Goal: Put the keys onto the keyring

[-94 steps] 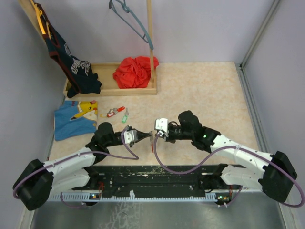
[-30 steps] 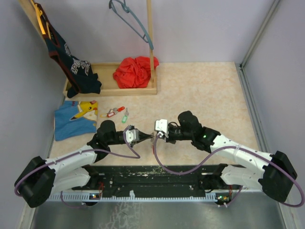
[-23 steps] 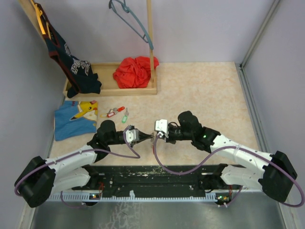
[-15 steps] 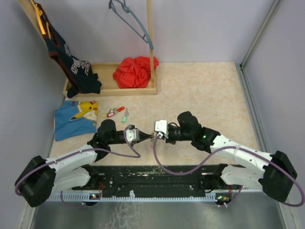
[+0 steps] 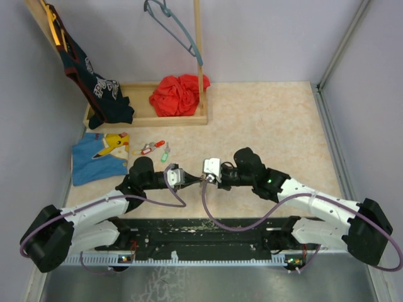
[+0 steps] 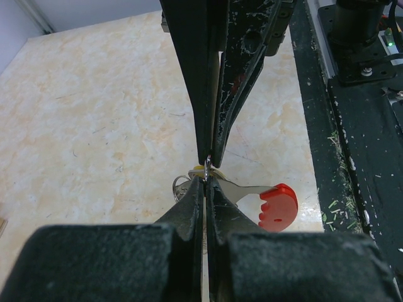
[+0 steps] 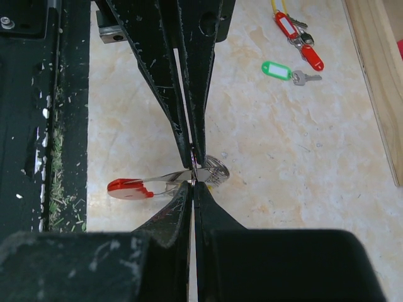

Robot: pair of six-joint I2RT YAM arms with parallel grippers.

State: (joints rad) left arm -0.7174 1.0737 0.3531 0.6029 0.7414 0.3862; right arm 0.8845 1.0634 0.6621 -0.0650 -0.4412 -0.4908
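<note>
left gripper (image 6: 205,184) has eased in tip to tip with right gripper (image 7: 192,182); both are pinched together at the ring (image 7: 215,171) and red key (image 7: 129,187), which holds which i cannot tell. threading looks under way; other keys (image 7: 275,68) lie well apart

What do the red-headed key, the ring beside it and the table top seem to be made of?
Key: head looks like matte red plastic, with moulded ridges and a small hole; its blade is shiny silver metal. Ring: thin bright wire coils, probably steel. Table top: beige with marble-like veins, smooth and faintly glossy; stone or printed laminate, cannot tell.
</note>
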